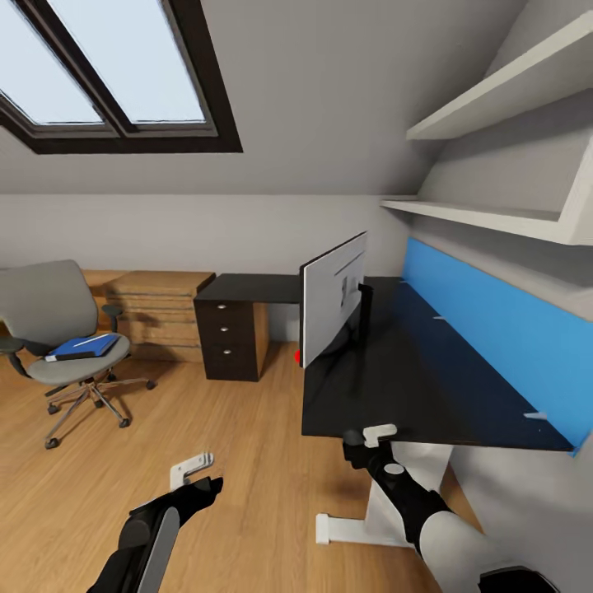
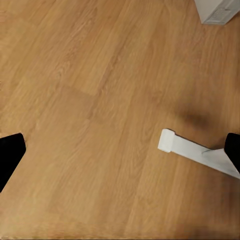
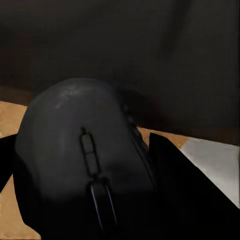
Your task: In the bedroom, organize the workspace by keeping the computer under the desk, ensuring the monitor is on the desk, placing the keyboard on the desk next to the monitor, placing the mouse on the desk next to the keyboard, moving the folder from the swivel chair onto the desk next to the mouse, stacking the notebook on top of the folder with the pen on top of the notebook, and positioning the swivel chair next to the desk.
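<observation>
My right gripper point(image 1: 356, 441) hovers at the front edge of the black desk point(image 1: 428, 387), shut on a dark grey mouse point(image 3: 85, 160) with black fingers point(image 3: 185, 190) on both its sides. The monitor point(image 1: 333, 298) stands edge-on on the desk. Far left, the grey swivel chair point(image 1: 45, 309) carries the blue folder point(image 1: 82, 346) on its seat, with a dark flat strip along the folder's front edge. My left gripper point(image 1: 210, 486) hangs open over the wood floor, its fingertips point(image 2: 10, 155) wide apart. Keyboard and pen are out of view.
A black drawer unit point(image 1: 231, 338) closes the desk's far end, beside a wooden chest point(image 1: 161, 313). The white desk foot point(image 2: 192, 150) lies on the floor under my left hand, and a light grey vented box corner point(image 2: 217, 10) sits nearby. Shelves point(image 1: 486, 218) overhang the desk.
</observation>
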You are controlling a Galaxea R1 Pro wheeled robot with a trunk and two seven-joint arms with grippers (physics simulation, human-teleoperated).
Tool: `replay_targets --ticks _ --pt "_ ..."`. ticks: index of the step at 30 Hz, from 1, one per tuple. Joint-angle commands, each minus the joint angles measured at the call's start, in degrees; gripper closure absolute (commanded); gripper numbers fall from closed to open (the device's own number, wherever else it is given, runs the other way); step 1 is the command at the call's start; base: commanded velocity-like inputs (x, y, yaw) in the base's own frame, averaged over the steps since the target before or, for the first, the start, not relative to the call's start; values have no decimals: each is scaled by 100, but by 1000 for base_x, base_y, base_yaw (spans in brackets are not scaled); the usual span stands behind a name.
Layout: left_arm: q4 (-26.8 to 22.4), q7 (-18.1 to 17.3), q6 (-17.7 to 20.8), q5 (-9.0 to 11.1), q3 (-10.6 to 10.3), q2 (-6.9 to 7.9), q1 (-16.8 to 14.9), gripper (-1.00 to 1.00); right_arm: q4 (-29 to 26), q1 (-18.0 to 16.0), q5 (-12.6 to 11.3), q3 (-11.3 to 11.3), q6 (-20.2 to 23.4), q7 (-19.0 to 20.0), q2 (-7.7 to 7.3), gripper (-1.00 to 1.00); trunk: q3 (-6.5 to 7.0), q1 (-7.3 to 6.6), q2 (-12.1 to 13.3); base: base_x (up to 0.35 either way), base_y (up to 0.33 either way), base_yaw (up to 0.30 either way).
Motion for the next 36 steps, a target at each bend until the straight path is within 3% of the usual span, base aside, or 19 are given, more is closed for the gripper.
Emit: replay_targets --ticks 1,6,13,14,16,18,20,21,24,25,26,27,36 --pt "-4 40 24 61 7 -4 -4 -100 8 -5 8 29 -17 -31 0 100 -6 -4 -4 -336 0 0" --pt "103 63 8 61 8 1 -4 -100 20 -4 27 38 -64 -27 7 100 -6 -4 -4 -336 0 0" --pt "456 58 -435 49 53 0 -4 -100 566 0 62 165 -551 -23 23 100 -6 -4 -4 -112 0 0" --pt "742 50 -715 39 39 0 -4 -100 931 1 75 169 -838 -23 22 100 12 -26 36 -25 0 0" --pt "2157 37 -2055 10 14 13 -4 -100 1741 207 104 167 -1711 -23 2 100 48 -70 116 -7 0 0" --pt "2415 38 -2253 9 15 24 -4 -100 1793 435 110 165 -1838 -23 -14 100 84 -114 197 -2 0 0" --pt "2994 26 -2426 -5 17 203 -4 -100 1837 739 109 163 -2085 -25 -56 100 119 -158 277 0 0 0" --pt "3650 13 -2676 -17 16 340 -4 -100 1855 880 91 157 -2169 -30 -106 100 137 -179 317 0 0 0" --pt "4319 7 -3221 -14 16 413 -4 -100 1863 1016 69 155 -2199 -41 -145 100 191 -245 437 0 0 0" --pt "5205 12 -3823 -260 -20 458 -4 -100 1866 1061 -9 152 -2216 -60 -157 100 209 -267 477 0 0 0" --pt "5344 14 -3965 -399 -30 472 -4 -100 1866 1066 -59 152 -2246 -69 -158 100 227 -289 517 0 0 0" --pt "5614 27 -4241 -743 -41 494 -4 -100 1867 1184 -177 154 -2384 -83 -153 100 245 -311 558 0 0 0" --pt "5637 39 -4564 -766 -12 622 -4 -100 1874 1224 -207 158 -2405 -86 -127 100 407 -509 919 0 0 0"
